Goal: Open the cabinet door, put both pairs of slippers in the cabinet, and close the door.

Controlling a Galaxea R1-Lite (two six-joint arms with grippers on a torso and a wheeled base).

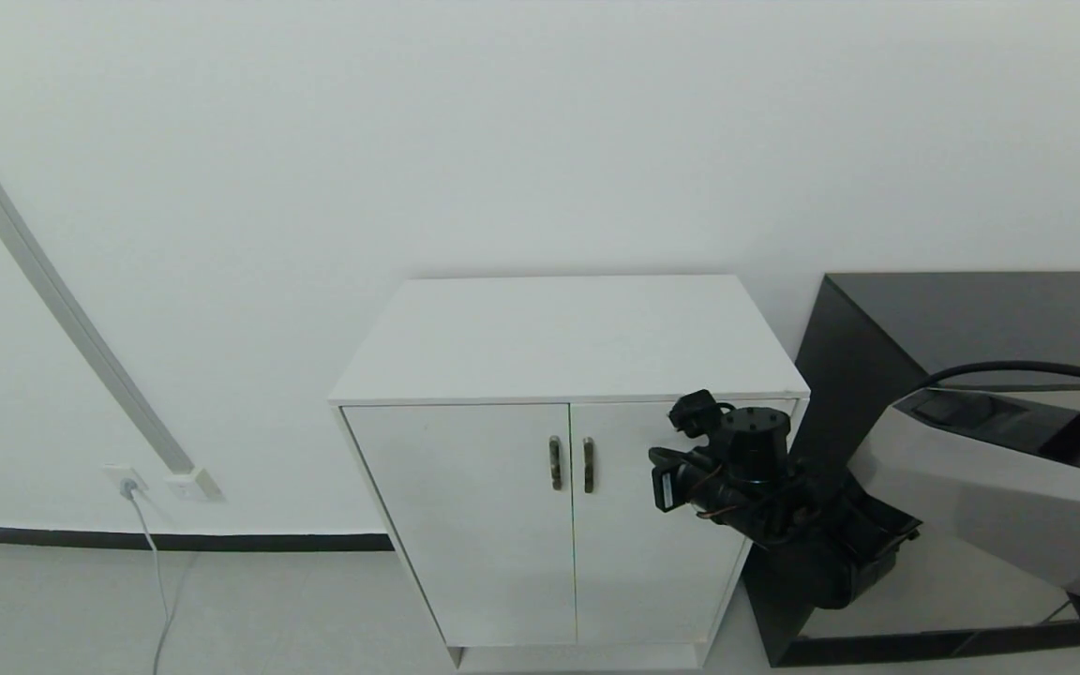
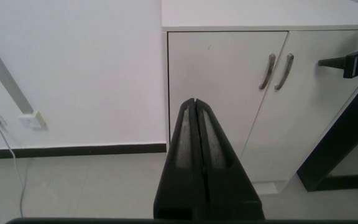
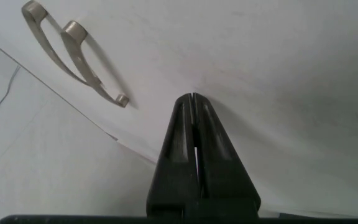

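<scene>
while the one white wooden cabinet by the far wall has both doors closed, the black left gripper and black right gripper are pinched together, the latter right of two metal handles.

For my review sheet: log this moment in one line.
cabinet doors: shut | right end effector: shut, near doors, beside handles | left end effector: shut, empty

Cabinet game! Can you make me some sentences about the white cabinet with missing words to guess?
1. Both doors of the white cabinet are ____.
2. In the middle, the doors have ____ metal handles.
3. The right gripper is in front of the ____ door.

Missing words: closed; two; right.
</scene>
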